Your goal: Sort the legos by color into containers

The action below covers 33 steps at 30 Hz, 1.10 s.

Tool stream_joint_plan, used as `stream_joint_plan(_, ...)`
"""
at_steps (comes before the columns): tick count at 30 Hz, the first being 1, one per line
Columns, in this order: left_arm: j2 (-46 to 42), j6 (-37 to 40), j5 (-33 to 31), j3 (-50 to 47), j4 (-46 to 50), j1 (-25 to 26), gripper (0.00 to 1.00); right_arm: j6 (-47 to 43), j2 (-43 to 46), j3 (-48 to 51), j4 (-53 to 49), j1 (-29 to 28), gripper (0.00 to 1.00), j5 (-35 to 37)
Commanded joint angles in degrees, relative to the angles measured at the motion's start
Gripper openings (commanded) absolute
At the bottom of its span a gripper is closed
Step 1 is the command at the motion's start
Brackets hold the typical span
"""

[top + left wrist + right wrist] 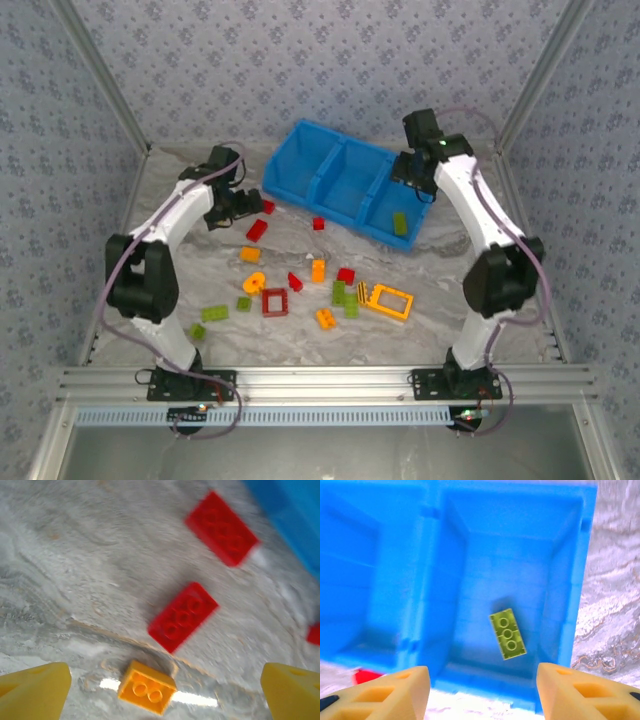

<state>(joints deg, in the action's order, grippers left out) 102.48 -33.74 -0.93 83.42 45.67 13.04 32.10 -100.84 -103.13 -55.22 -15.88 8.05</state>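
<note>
the right gripper (480, 692) hangs partly open and empty over the end compartment of the blue bin (565, 580), where one green brick (507, 634) lies flat on the floor. the left gripper (165, 682) is spread wide, holding nothing, well above an orange brick (146, 687), with a near red brick (182, 616) and a far red brick (222, 527) beyond it on the counter (75, 555). the bricks look light, stiff and slick, so pinch across the flat long sides; take the red frame (275, 301) and yellow frame (388, 299) by one rail. loose on the counter i count roughly six red, five orange-yellow and five green pieces; the bin has three compartments.
</note>
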Motion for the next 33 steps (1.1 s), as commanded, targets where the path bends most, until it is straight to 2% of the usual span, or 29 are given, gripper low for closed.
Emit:
stream_joint_plan(1, 3.74, -10.12, 0.27, 4.66, 1.74, -3.52, 0.95, -2.73, 4.81, 3.38, 1.39, -3.15, 0.61, 0.66)
stream_joint_plan(6, 13.55, -24.53, 3.03, 15.55, 3.47, -5.30, 0.89, -5.51, 11.47, 9.53, 2.17, -7.93, 0.61, -2.97)
stream_joint_plan(9, 19.34, -32.34, 5.78, 22.51, 5.38, -4.97, 0.85, -7.83, 17.01, 17.90, 7.88, -10.03, 0.62, -9.40)
stream_joint_plan(11, 23.72, -37.21, 7.67, 27.01, 9.45, -4.86, 0.85, -9.94, 21.65, 24.26, 13.24, -11.84, 0.68, -12.68)
stream_joint_plan(13, 26.09, -41.25, 8.89, 27.94, 11.41, -4.84, 0.85, -11.95, 25.42, 29.60, 19.11, -13.19, 0.73, -17.08)
stream_joint_plan(16, 26.33, -45.63, 10.29, 25.20, 6.89, -4.78, 0.85, -14.36, 29.88, 36.83, 27.05, -14.64, 0.79, -21.20)
stream_joint_plan(19, 28.07, -47.52, 11.87, 26.76, 7.08, -4.45, 0.87, -14.96, 30.85, 38.96, 29.63, -16.54, 0.83, -20.65)
stream_joint_plan(29, 32.38, -50.41, 12.33, 31.57, 7.41, -3.85, 0.87, -13.80, 27.40, 36.80, 27.64, -18.75, 0.82, -20.61)
stream_joint_plan(33, 31.86, -49.54, 9.79, 33.61, 9.12, -3.50, 0.87, -13.74, 27.07, 36.87, 26.77, -18.93, 0.82, -20.71)
